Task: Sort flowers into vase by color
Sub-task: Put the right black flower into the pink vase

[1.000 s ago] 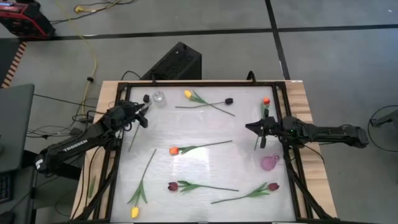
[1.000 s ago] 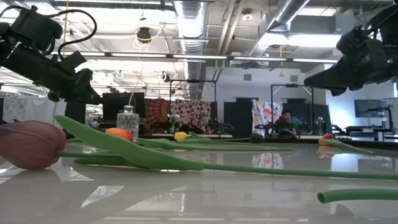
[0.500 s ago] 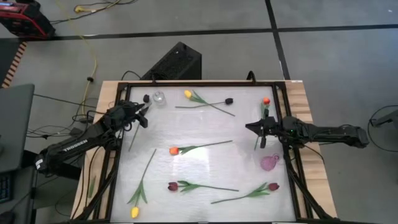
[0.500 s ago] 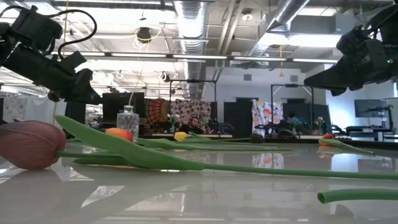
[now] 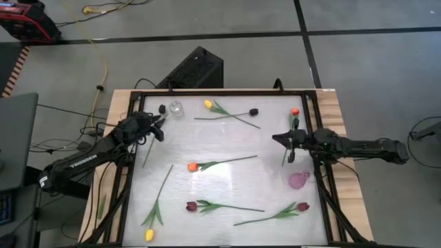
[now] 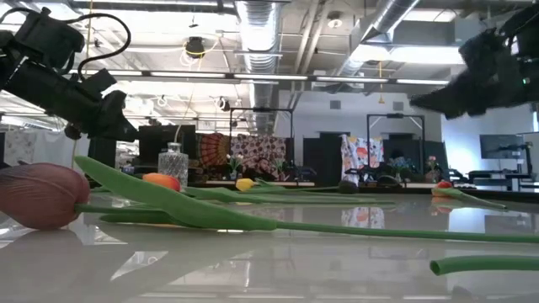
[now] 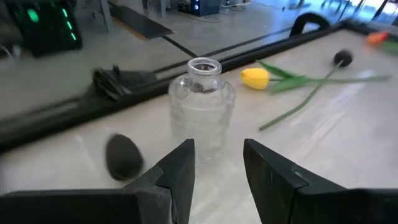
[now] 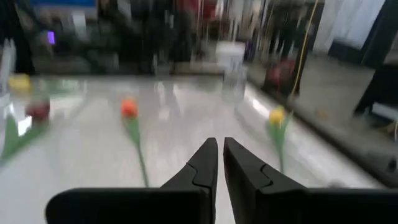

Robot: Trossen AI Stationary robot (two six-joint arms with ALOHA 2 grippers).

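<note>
Several tulips lie flat on the white table: a yellow one [image 5: 208, 104] and an orange one [image 5: 295, 111] near the far edge, an orange one [image 5: 192, 167] in the middle, two maroon ones [image 5: 191, 205] [image 5: 302, 206] and a yellow one [image 5: 149, 235] near the near edge. A clear glass vase [image 7: 202, 106] stands upright at the far left. A pink vase [image 5: 298, 180] stands at the right. My left gripper [image 7: 217, 162] is open, hanging just in front of the clear vase. My right gripper [image 8: 220, 155] is shut, above the table's right part.
Two small black lumps [image 5: 162, 109] [image 5: 253, 111] lie near the far edge. A black frame [image 5: 220, 91] runs around the table. A long green stem [image 6: 337, 227] crosses close in front of the low camera.
My right gripper has risen a little, and its wrist view is blurred by the motion. The left arm and all the flowers have kept still.
</note>
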